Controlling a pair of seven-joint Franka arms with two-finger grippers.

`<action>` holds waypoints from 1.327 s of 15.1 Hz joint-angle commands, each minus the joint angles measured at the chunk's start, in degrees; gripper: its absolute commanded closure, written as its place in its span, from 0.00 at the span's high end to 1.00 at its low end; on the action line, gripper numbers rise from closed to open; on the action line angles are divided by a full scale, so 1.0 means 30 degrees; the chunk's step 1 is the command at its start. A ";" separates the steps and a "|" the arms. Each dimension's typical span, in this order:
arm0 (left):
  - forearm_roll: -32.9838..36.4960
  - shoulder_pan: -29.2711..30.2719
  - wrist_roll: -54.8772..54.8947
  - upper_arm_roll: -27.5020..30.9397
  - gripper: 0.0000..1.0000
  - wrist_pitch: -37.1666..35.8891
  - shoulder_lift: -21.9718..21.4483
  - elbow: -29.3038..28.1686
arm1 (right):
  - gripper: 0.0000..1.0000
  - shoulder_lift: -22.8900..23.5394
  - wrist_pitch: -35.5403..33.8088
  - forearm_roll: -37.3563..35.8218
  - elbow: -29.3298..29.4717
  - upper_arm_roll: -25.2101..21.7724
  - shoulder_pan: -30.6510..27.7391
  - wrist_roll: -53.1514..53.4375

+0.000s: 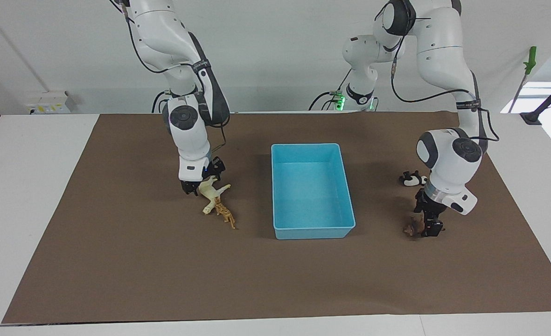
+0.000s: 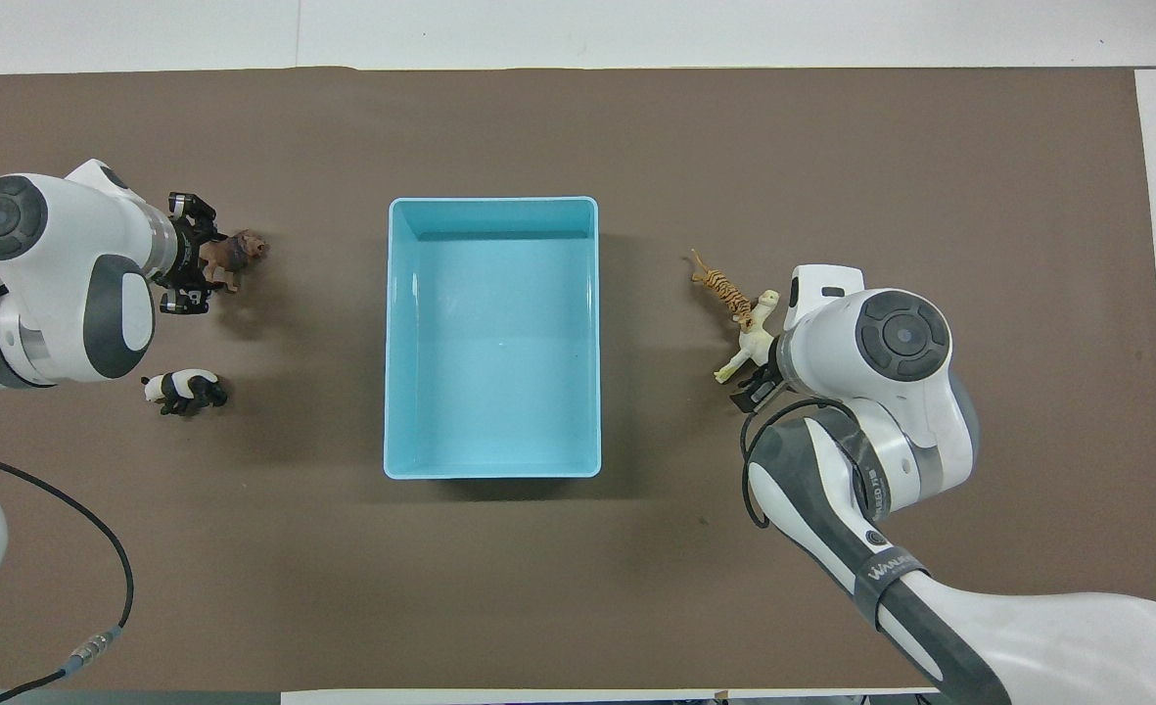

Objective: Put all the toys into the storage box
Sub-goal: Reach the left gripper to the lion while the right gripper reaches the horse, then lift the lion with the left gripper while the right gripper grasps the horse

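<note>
The light blue storage box [image 1: 310, 228] [image 2: 492, 208] stands mid-table with nothing in it. My right gripper [image 1: 199, 183] [image 2: 765, 364] is down at the cream-white llama [image 1: 211, 195] [image 2: 751, 338], which lies tilted with its head by the orange striped tiger [image 1: 227, 216] [image 2: 719, 287]. My left gripper [image 1: 430, 225] [image 2: 189, 264] is low and open, its fingers on either side of the hind end of the dark brown animal [image 1: 412, 229] [image 2: 235, 255]. The black-and-white panda [image 1: 413, 178] [image 2: 184, 389] stands nearer to the robots than the brown animal.
A brown mat [image 1: 163, 280] [image 2: 578, 607] covers most of the white table. The llama and tiger are toward the right arm's end, the panda and brown animal toward the left arm's end, and the box is between the two pairs.
</note>
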 commanded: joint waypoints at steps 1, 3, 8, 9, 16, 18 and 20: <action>0.0440 -0.0204 -0.0501 0.0139 0.29 0.0190 -0.0438 -0.0566 | 0.63 -0.0526 0.0448 -0.0258 -0.0755 -0.0021 -0.0048 -0.0373; 0.0440 -0.0117 -0.0471 0.0139 0.29 -0.0683 -0.0351 0.0307 | 0.44 -0.0526 0.0506 -0.0258 -0.0756 -0.0021 -0.0048 -0.0344; 0.0528 -0.0407 -0.0471 0.0052 0.29 -0.4139 -0.0554 0.3413 | 0.00 -0.0468 -0.0047 -0.0258 -0.0056 -0.0021 -0.0164 -0.0315; 0.0441 -0.0728 -0.0529 -0.0065 0.29 -0.5075 -0.0961 0.3970 | 0.00 -0.0497 -0.0920 -0.0258 0.0556 -0.0021 -0.0252 -0.0257; -0.1435 -0.6666 -0.2517 -0.0154 0.29 -0.9244 -0.3249 0.4359 | 0.00 0.0176 -0.9889 0.0093 0.8583 -0.0021 -0.0077 0.3894; -0.1435 -0.8399 -0.3134 -0.0154 0.34 -0.8778 -0.3542 0.3715 | 0.00 0.0496 -1.0420 0.0094 0.9524 0.0008 0.0504 0.6352; -0.1435 -0.9661 -0.3371 -0.0154 0.64 -0.8192 -0.3922 0.2722 | 0.00 0.0587 -1.0246 0.0472 0.9760 0.0008 0.1645 0.9511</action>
